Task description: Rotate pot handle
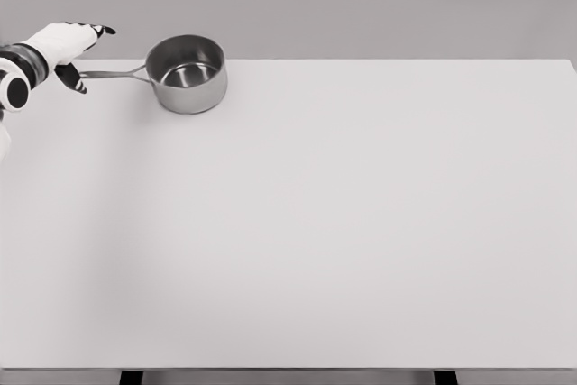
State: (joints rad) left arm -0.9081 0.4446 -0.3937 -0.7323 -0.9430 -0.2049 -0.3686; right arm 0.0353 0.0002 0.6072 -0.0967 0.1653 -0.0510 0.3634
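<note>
A shiny steel pot (187, 73) stands on the white table (325, 223) near its far left corner. Its thin handle (115, 74) points left. My left hand (90, 59) is at the handle's free end, with the fingers stretched out above it and the thumb hanging down beside it. The hand is open and I see no grip on the handle. My right arm is out of view.
The table's far edge runs just behind the pot, and its left edge lies close to my left hand. A plain grey wall stands behind the table.
</note>
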